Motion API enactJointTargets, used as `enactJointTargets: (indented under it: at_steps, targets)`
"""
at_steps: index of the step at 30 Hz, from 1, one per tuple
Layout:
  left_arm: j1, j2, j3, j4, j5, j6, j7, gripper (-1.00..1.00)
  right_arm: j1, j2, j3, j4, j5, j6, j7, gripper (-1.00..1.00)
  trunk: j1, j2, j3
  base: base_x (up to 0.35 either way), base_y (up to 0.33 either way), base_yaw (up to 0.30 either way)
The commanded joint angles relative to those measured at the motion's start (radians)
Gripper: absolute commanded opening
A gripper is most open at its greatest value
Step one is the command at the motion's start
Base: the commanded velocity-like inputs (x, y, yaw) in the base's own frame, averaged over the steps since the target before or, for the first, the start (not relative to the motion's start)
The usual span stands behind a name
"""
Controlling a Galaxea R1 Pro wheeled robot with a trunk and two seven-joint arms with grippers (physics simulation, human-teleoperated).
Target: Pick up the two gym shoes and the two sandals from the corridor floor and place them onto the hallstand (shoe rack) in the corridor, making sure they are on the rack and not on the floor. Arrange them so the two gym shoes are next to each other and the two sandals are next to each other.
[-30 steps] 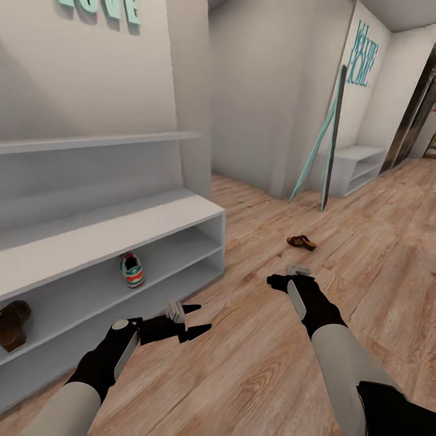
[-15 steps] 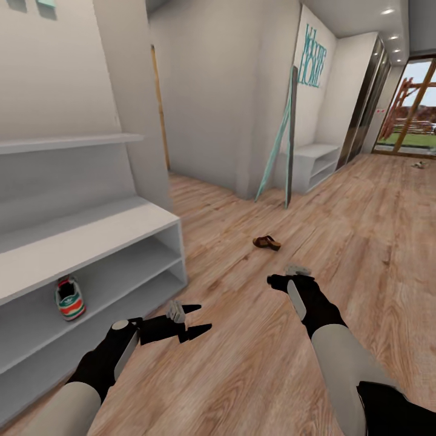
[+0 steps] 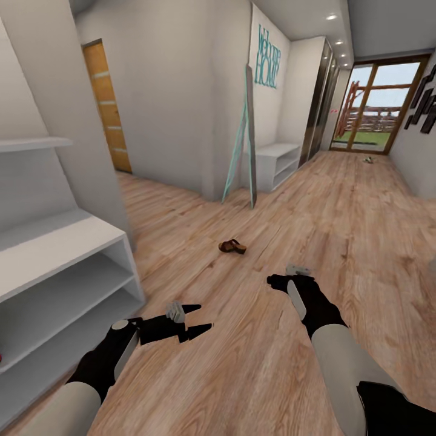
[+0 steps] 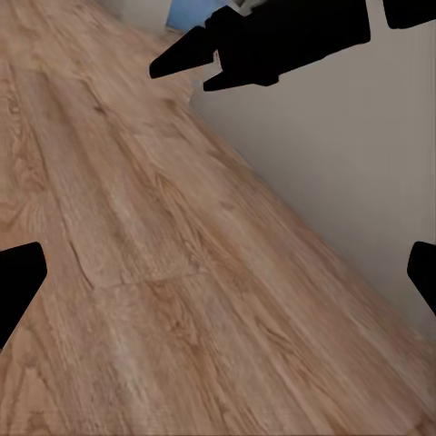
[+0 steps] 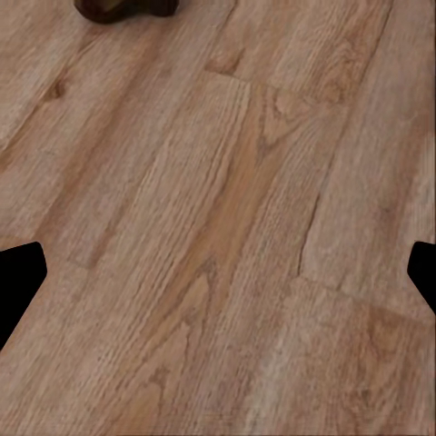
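hallstand [image 3: 66, 242] left | 1 sandal [image 3: 232, 246] on floor [image 3: 339, 242], ahead, centre

the corridor floor [image 3: 339, 236] of light wood planks carries one brown sandal [image 3: 232, 246] lying out in the open, well apart from the hallstand [image 3: 57, 266] that stands at its left edge

The hallstand [image 3: 66, 254] is cut off by the head view's left edge. A small object [image 3: 367, 160] near the far glass door [image 3: 369, 115] is too small to identify. In the right wrist view, a sandal [image 5: 123, 9] is cropped by the frame.
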Motion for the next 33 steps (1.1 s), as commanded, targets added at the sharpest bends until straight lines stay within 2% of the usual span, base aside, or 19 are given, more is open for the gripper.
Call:
enactJointTargets:
  at_steps: [1, 21, 33]
  targets:
    - [0.0, 0.001, -0.004, 0.0, 0.009, 0.006, -0.001, 1.0, 0.0, 0.001, -0.002, -0.001, -0.006, 0.003, -0.005, 1.0, 0.0, 0.0, -0.001, 0.279, -0.236, -0.3]
    - [-0.001, 0.002, -0.001, 0.0, 0.01, 0.008, 0.017, 1.0, 0.0, 0.001, -0.002, 0.0, -0.006, 0.003, -0.004, 1.0, 0.0, 0.0, -0.001, 0.288, -0.233, -0.299]
    - [-0.001, 0.003, 0.0, 0.0, 0.013, 0.01, 0.038, 1.0, 0.0, 0.001, 0.001, -0.001, 0.007, 0.004, -0.006, 1.0, 0.0, 0.0, -0.001, 0.306, -0.217, -0.049]
